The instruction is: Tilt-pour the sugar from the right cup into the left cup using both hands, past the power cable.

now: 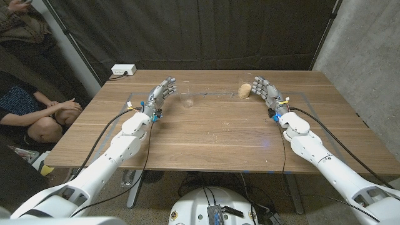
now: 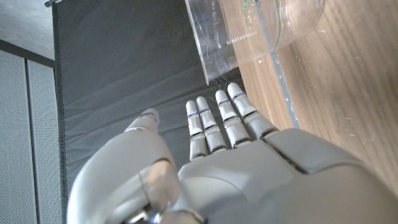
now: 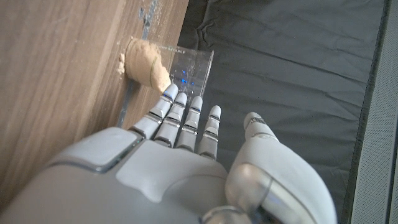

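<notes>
Surface: wooden surface [image 1: 206, 134], dark curtain behind.
Left hand [image 1: 161, 94]: spread, beside empty clear cup [image 1: 185, 100].
Right hand [image 1: 267, 92]: spread, beside sugar cup [image 1: 245, 91].

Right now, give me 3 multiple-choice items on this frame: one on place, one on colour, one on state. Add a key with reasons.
1. Where does the clear plastic cup holding tan sugar stand?
A. by the right hand
B. by the left hand
C. at the table's near edge

2. What colour is the box at the table's far left corner?
A. black
B. white
C. red

3. What state is the empty clear plastic cup in?
A. tipped over
B. lifted by the left hand
C. upright on the wooden table

Key: 1 A, the sugar cup sits beside the right hand. 2 B, the box is white in the head view. 3 C, it stands on the wooden table apart from the left hand, whose fingers are spread.
</notes>
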`<action>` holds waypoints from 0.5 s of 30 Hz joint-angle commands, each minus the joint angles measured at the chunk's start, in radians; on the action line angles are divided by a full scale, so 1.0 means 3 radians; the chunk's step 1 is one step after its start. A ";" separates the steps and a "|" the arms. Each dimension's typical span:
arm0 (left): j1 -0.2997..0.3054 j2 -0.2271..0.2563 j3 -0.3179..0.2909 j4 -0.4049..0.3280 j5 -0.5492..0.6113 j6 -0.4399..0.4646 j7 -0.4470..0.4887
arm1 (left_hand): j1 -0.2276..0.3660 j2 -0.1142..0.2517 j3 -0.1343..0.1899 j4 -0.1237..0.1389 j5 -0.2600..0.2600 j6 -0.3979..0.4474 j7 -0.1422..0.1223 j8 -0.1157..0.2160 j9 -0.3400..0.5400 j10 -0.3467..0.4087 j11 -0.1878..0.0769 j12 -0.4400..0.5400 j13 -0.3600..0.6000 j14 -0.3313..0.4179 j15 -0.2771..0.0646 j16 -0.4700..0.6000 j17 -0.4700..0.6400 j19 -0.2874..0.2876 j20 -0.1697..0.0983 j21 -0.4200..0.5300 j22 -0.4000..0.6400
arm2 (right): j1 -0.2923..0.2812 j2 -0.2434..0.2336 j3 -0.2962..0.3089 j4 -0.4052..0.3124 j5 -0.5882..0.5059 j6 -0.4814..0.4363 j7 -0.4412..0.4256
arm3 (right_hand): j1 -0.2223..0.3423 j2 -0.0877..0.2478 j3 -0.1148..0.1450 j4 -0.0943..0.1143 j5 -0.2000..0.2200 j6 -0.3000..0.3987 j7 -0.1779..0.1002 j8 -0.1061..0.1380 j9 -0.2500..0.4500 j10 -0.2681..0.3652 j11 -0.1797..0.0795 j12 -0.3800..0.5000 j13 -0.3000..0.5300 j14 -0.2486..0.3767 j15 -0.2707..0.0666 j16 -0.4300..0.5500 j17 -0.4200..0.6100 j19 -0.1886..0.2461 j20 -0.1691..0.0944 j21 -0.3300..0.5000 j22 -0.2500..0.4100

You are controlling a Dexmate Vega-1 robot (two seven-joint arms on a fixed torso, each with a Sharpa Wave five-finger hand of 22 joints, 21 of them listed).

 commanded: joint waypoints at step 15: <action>0.0112 0.0154 -0.0037 -0.0169 0.0035 -0.0043 -0.0054 | 0.0019 -0.0012 0.0025 -0.0004 0.0019 0.0037 0.0000 0.0021 0.0011 0.0077 -0.0002 0.0023 0.0012 0.0061 -0.0332 0.0031 -0.0017 0.0050 -0.0006 0.0015 0.0006 | -0.0157 -0.0119 0.0092 -0.0066 -0.0117 0.0296 -0.0009 | -0.0041 -0.0209 -0.0069 -0.0087 -0.0030 -0.0099 0.0010 -0.0026 0.0012 -0.0054 0.0021 -0.0023 0.0009 -0.0035 -0.0411 -0.0027 -0.0011 0.0025 -0.0037 -0.0033 0.0010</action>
